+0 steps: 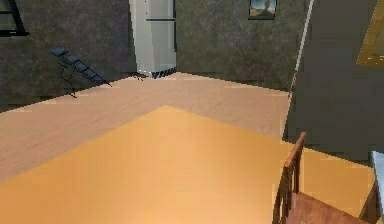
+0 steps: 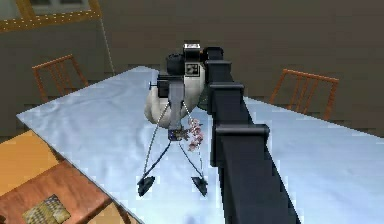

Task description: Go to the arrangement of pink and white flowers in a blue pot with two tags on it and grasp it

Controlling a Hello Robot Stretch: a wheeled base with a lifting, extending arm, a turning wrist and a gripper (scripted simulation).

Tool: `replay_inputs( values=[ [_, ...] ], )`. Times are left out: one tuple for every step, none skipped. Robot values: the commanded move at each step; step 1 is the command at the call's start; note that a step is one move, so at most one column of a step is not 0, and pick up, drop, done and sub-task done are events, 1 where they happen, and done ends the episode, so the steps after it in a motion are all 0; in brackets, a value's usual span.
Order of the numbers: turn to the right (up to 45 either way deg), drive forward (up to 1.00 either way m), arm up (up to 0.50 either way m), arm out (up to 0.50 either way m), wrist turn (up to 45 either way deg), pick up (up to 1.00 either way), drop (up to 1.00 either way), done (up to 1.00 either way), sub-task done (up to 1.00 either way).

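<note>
The hand [image 2: 173,186] is seen above the pale blue desk [image 2: 90,130], at the end of the dark arm [image 2: 240,150]. Its thin fingers [image 2: 147,185] are spread apart; whether anything is held cannot be told. A small pink and white cluster [image 2: 192,134] is seen beside the right finger, near the desk's middle. A pale rounded shape [image 2: 156,100] is seen beside the hand's body. Two wooden chairs [image 2: 58,75] are placed along the desk's far edge.
</note>
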Motion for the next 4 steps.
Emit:
replay_inputs(
  values=[
    [0.0,0.0,0.0,0.0,45.0,0.0,0.0,0.0,0.0],
    [0.0,0.0,0.0,0.0,45.0,0.0,0.0,0.0,0.0],
    [0.0,0.0,0.0,0.0,45.0,0.0,0.0,0.0,0.0],
    [0.0,0.0,0.0,0.0,45.0,0.0,0.0,0.0,0.0]
  ],
)
